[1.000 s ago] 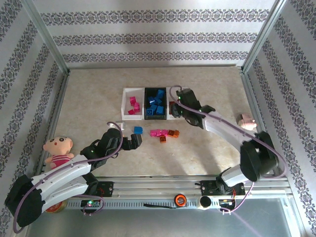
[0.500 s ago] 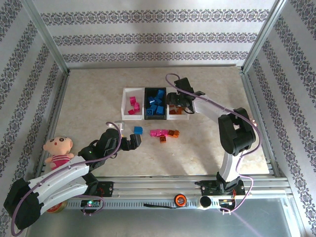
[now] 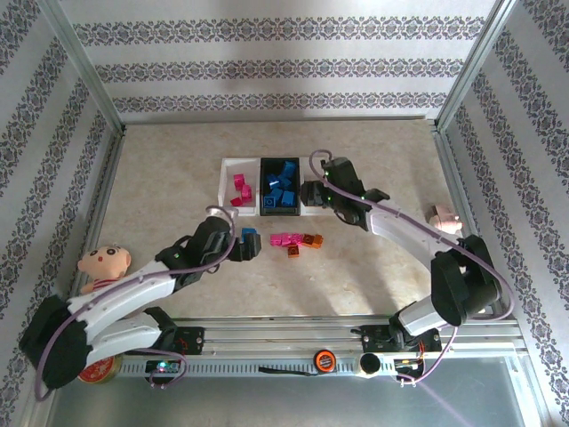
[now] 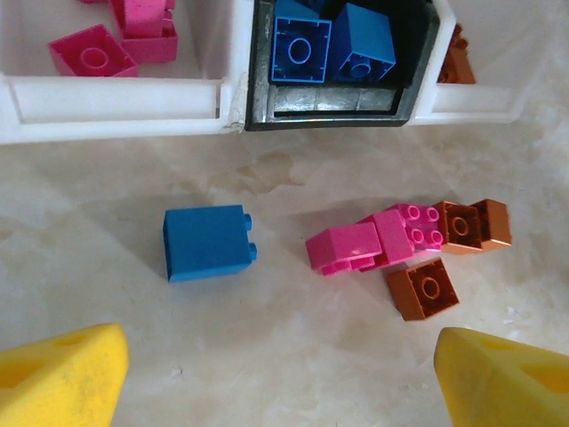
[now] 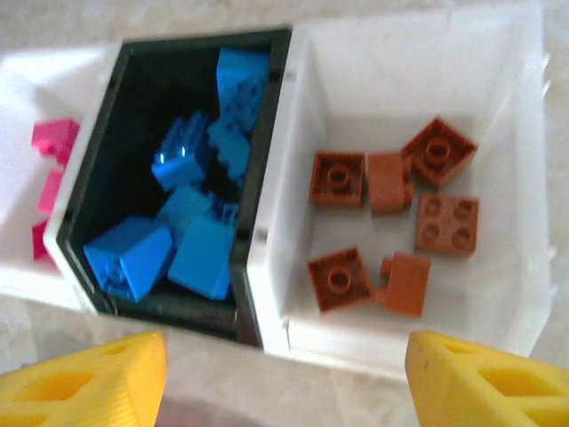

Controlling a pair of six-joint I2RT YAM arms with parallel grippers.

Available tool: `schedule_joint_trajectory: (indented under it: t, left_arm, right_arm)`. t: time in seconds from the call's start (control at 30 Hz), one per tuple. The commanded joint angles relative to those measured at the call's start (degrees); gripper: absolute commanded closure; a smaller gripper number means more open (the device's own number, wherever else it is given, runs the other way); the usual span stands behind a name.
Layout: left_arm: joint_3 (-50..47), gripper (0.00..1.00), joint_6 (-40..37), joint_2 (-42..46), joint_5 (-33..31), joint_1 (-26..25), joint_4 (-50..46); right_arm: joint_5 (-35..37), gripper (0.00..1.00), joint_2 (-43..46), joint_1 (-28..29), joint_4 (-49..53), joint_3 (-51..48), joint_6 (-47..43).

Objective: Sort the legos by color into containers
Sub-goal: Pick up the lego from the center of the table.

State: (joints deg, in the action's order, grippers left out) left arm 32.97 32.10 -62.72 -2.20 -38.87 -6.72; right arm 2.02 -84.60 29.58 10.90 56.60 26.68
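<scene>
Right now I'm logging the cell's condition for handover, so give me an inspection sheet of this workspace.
Surface: beige marbled table, no spills seen.
Job's things: three joined trays hold pink bricks left, blue bricks middle, brown bricks right; one loose blue brick and a loose pink-and-brown cluster lie on the table.
Clutter: doll, toy pig, red tin.
Tools: left tool open above the loose bricks; right tool open above the trays.
Cables: purple cables loop along both arms.
Surroundings: patterned walls, metal frame.
</scene>
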Motion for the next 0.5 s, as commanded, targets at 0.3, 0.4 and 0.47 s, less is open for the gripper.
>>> schedule_joint_trajectory:
  t: [0.3, 0.4, 0.47]
  left_arm:
    - [12.1, 0.18, -7.1, -27.2, -7.0, 4.2, 1.3]
    - [12.5, 0.23, -7.2, -30.6, -5.4, 5.3, 3.5]
    - [12.6, 0.27, -7.5, -31.9, -4.6, 5.3, 4.8]
  right_arm:
    - [0.0, 0.29, 8.7, 0.7, -1.7, -10.2, 2.6]
    - [-0.1, 0.29, 10.5, 0.8, -1.5, -11.1, 2.7]
    - [-0.1, 0.28, 11.4, 0.7, -1.5, -11.5, 2.6]
